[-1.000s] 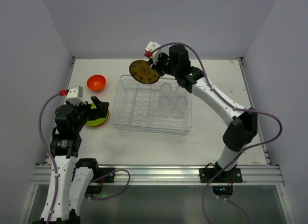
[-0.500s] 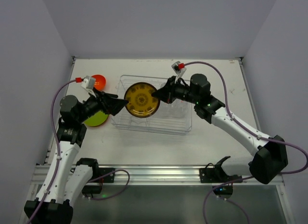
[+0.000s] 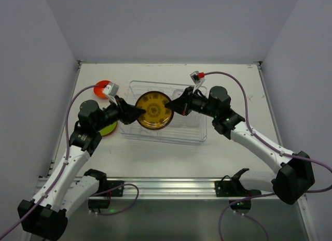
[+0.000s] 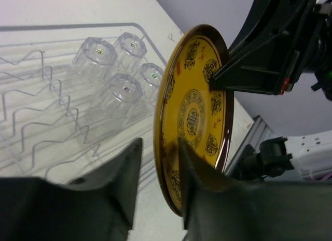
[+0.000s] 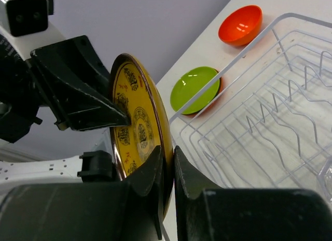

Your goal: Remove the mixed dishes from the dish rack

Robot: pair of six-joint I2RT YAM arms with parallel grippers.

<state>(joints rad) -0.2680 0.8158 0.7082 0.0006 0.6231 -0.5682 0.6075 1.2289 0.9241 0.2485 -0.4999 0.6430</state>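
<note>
My right gripper (image 3: 174,109) (image 5: 168,153) is shut on the right rim of the yellow-brown plate (image 3: 153,110) (image 5: 136,122), holding it on edge above the clear dish rack (image 3: 194,135). My left gripper (image 3: 136,112) (image 4: 160,147) straddles the opposite rim of the plate (image 4: 194,111). One finger rests on the patterned face. The other stands off the back with a gap, so this gripper is open. Several clear cups (image 4: 111,59) stand upside down in the rack (image 4: 31,85).
A small orange bowl (image 3: 102,88) (image 5: 239,24) sits on the table left of the rack's far corner. A lime green plate (image 3: 107,129) (image 5: 194,88) lies nearer, partly under my left arm. The wire ribs in the rack's left half (image 5: 290,96) hold nothing.
The right arm carried the plate from above the rack's far-left corner down over its left half. The left arm swung in from the green plate, and its jaws narrowed around the rim.
</note>
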